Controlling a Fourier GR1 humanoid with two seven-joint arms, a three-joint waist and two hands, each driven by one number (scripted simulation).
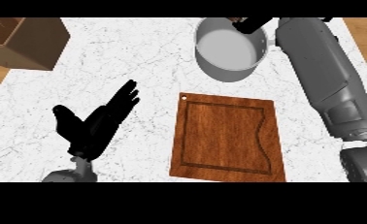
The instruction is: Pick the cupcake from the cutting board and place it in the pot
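The wooden cutting board (228,138) lies at centre right with nothing on it. Behind it stands the grey pot (228,49), and its inside shows nothing. My right forearm runs up the right side, and my right hand (254,24) hangs over the pot's far rim, partly cut off at the view's top. Its fingers curl round a small brown thing, the cupcake (236,20), of which only a sliver shows. My left hand (97,121) rests open on the left of the counter, fingers pointing up and to the right, well away from the board.
A brown wooden box (28,43) sits at the counter's back left corner. White marble counter (136,53) lies between the box and the pot.
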